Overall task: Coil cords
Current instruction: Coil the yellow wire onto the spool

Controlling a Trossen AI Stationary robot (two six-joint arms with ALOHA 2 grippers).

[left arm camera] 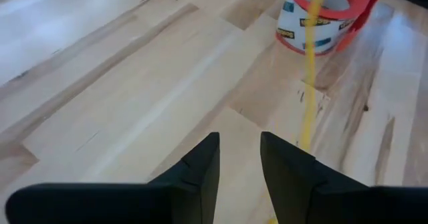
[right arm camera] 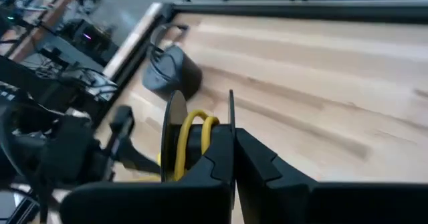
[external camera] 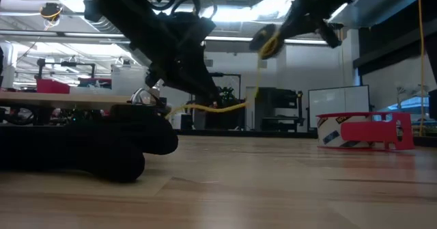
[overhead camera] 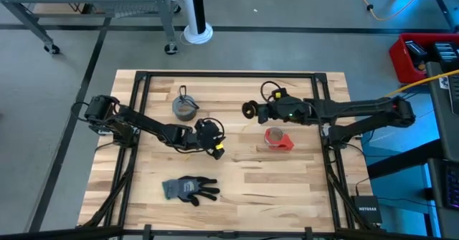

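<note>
wooden table (overhead camera: 287, 190), glove (overhead camera: 189, 189), tape rolls (overhead camera: 277, 139)

1. The yellow cord (right arm camera: 190, 140) is thin and partly wound on a black spool, mid-frame in the high view.
2. Its free length (external camera: 217, 107) hangs slack above the table, centre of the low view.
3. The black cord (overhead camera: 271, 89) loops at upper centre.

overhead and table-level views (plus the left wrist camera) share the red tape roll (overhead camera: 277, 138).

A glove (overhead camera: 190, 189) lies near the table's (overhead camera: 287, 190) front edge.
</note>
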